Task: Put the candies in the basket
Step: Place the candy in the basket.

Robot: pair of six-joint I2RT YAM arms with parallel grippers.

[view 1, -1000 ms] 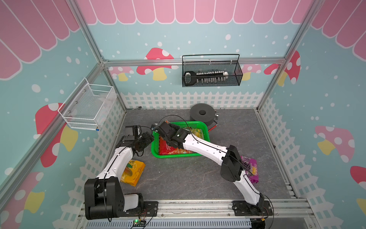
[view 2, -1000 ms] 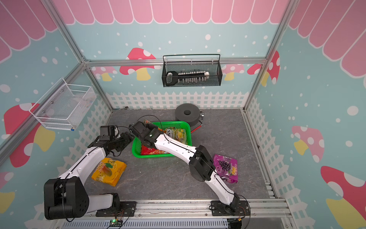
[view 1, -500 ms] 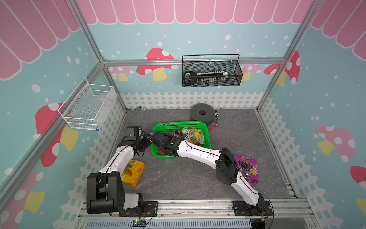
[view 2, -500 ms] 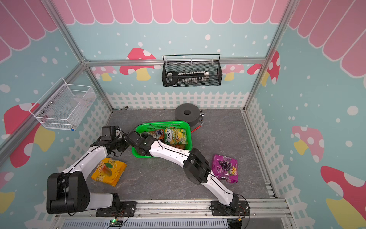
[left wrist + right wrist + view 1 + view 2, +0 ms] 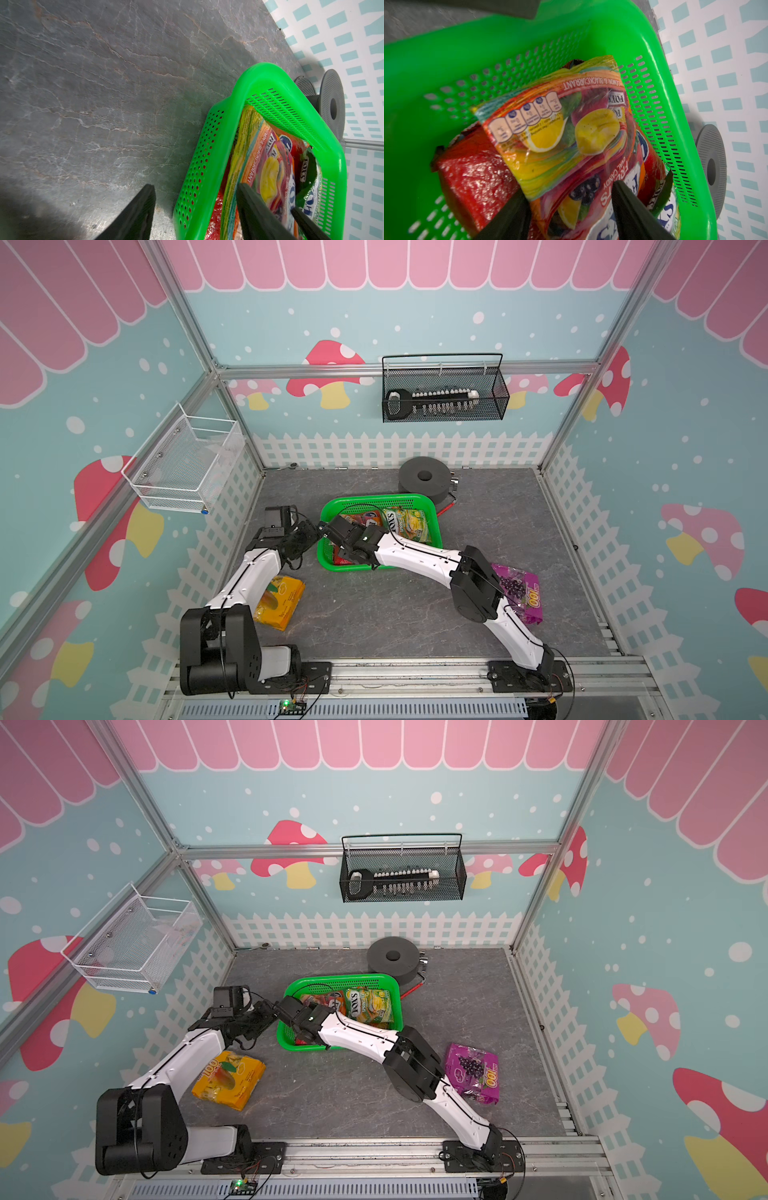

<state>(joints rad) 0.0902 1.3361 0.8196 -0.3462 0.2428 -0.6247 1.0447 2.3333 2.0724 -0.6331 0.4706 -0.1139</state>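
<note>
Yellow-orange candy bag [image 5: 228, 1079] lies flat on the floor outside the basket [image 5: 340, 980], off its left-arm side and nearest the left gripper [image 5: 195, 186], whose jaws stand apart astride the basket's wall, gripping nothing; the purple bag [image 5: 473, 1073] sits off the basket's opposite side, under the right arm [image 5: 411, 1065]. Right gripper [image 5: 569, 188] hangs spread and empty over the orange bag [image 5: 560, 135] inside the basket, beside a red bag [image 5: 477, 166] and the green-yellow bag [image 5: 409, 524]

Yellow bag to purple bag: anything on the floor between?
Nothing on the floor between yellow bag and purple bag; only the right arm crosses over, in both top views.
</note>
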